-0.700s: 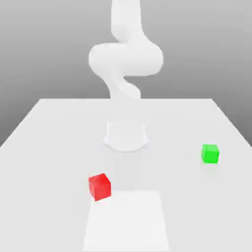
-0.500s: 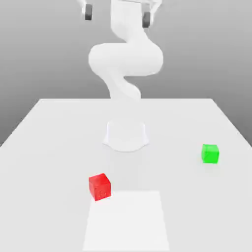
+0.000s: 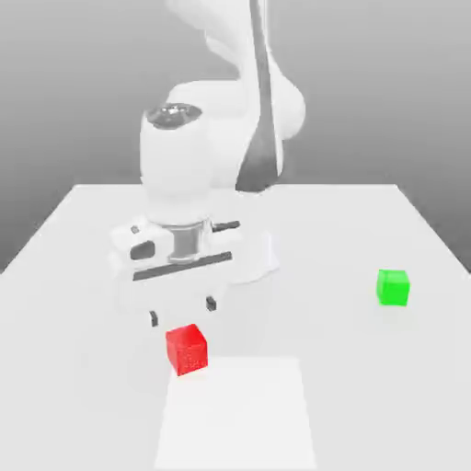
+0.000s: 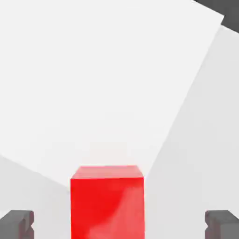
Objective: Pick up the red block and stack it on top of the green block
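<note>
The red block [image 3: 187, 349] rests on the white table, toward the front and the exterior view's left. Just above and behind it hangs my gripper [image 3: 182, 312], open, its two dark fingertips [image 3: 154, 318] spread wider than the block and not touching it. In the hand view the red block [image 4: 107, 203] sits between the two grey fingertips [image 4: 17, 224], with clear gaps on both sides. The green block [image 3: 393, 287] stands alone on the table at the exterior view's right, far from the gripper.
The arm's white base [image 3: 258, 262] stands at the table's middle behind the gripper. A brighter white square patch [image 3: 237, 414] lies on the table [image 3: 83, 239] at the front, with the red block at its back-left corner.
The arm has swung down from high above the table, out of frame, to just over the red block. Both blocks have stayed where they were.
</note>
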`<state>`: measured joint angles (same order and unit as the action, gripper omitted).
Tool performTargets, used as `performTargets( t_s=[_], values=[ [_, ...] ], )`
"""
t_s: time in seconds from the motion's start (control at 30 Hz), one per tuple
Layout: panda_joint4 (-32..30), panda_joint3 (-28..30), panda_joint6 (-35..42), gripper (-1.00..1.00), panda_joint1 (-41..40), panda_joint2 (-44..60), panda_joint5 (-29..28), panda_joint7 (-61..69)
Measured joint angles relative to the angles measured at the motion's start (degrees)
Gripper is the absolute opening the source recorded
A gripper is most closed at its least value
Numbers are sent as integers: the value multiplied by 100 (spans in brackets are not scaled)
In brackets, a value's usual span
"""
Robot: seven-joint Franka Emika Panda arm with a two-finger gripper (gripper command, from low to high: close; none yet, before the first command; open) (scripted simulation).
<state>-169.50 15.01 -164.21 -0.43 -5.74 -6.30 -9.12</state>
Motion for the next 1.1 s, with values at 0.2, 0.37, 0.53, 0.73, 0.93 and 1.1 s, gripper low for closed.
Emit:
performTargets(
  t_s=[0.2,0.37,0.53,0.73,0.93,1.1],
  values=[
    [100,-93,-594,0,96,708,586,393],
    [162,-822,-1123,0,-425,1316,1388,978],
    [171,-1189,-1317,-100,-776,1534,1494,1078],
    [162,-1013,-1168,-100,-648,1369,1283,906],
    [95,-728,-548,-100,-604,661,466,309],
    [-8,-708,-63,-100,-639,89,271,200]
  ],
)
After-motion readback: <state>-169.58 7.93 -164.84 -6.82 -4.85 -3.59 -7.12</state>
